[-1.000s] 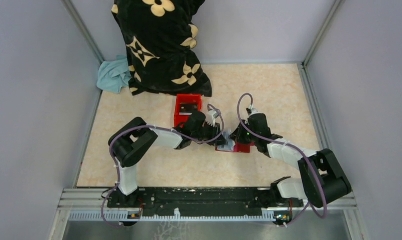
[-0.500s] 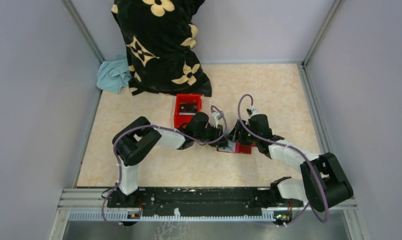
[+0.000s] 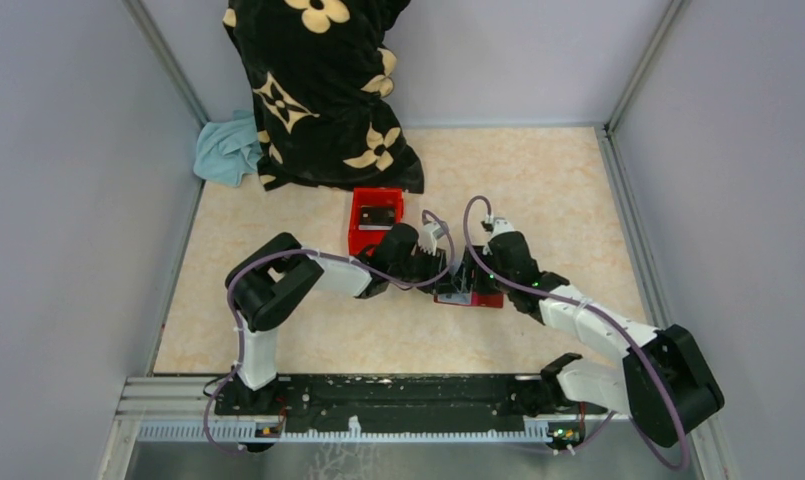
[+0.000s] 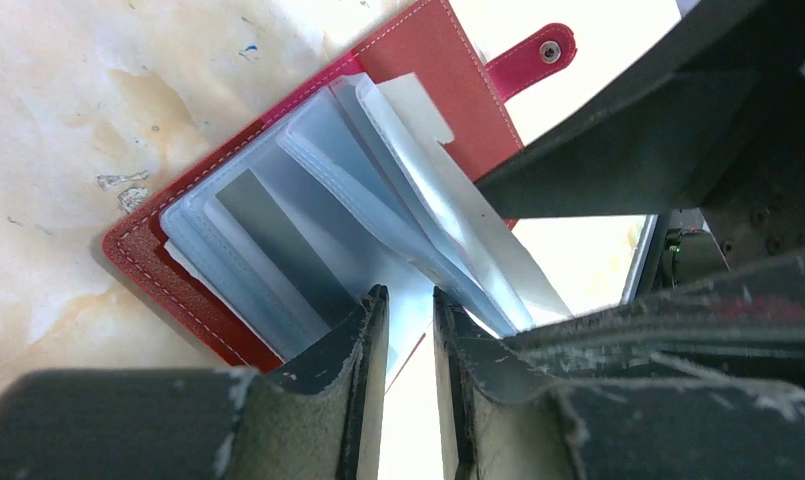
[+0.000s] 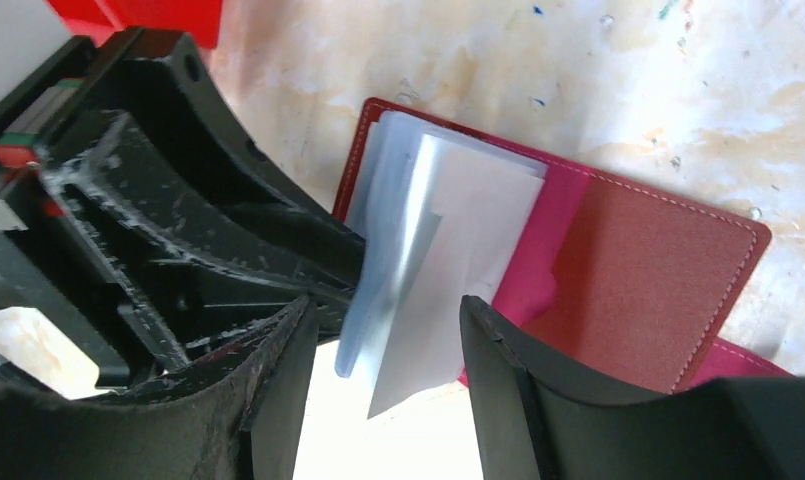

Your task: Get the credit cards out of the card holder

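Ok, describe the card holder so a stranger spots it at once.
On the beige table, find the bright red box by the black floral cloth. Nearer and to its right lies the card holder: flat, open, darker red, with clear sleeves.

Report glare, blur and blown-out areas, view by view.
Top external: even light, sharp, no glare. Left wrist: table burnt white beside the card holder, detail lost. Right wrist: white blowout between the fingers; plastic sleeves carry a sheen.
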{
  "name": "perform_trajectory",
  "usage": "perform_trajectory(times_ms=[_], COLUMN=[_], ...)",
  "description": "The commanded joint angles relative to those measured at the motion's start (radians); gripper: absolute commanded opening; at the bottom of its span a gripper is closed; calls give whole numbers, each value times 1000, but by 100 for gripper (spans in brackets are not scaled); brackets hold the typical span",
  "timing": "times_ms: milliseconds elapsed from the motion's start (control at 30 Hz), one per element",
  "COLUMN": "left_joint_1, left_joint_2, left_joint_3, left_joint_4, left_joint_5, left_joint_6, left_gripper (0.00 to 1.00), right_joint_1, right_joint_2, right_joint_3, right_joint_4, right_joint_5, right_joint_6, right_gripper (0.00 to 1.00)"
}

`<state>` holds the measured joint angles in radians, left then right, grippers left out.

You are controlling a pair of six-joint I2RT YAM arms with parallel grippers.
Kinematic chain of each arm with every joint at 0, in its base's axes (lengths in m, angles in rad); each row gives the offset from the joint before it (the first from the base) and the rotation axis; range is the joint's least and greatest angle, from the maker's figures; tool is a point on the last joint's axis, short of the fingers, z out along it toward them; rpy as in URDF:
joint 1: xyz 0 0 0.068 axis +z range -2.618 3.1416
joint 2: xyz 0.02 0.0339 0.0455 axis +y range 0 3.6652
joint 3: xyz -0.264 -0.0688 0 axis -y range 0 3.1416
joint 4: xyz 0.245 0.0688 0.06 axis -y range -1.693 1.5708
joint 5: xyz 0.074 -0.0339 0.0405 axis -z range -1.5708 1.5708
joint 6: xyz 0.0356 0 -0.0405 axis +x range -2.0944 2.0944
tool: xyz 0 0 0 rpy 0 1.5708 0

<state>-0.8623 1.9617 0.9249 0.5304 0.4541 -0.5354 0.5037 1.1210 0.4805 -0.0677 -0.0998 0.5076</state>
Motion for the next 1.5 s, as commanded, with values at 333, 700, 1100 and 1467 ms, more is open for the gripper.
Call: perform_trajectory(times_ms=[333, 700, 1100, 1467], left_joint_1=[-4, -3, -4, -64], left_joint_2=[24, 27, 26, 68], left_joint_3=[32, 36, 34, 123], left_joint_4=[-28, -35, -30, -72], left_joint_5=[-9, -12, -11, -86], left_joint_6=[1, 2, -3, 30], left_gripper=[31, 31, 31, 31], right_joint_1=[145, 239, 234, -30], right_joint_2=[42, 155, 87, -147], right_joint_3=[131, 196, 183, 73], right_joint_4=[-98, -208, -217, -178], right_joint_5=[205, 353, 423, 306], right_joint_6=[-103, -122, -63, 74], right_gripper=[55, 51, 38, 39])
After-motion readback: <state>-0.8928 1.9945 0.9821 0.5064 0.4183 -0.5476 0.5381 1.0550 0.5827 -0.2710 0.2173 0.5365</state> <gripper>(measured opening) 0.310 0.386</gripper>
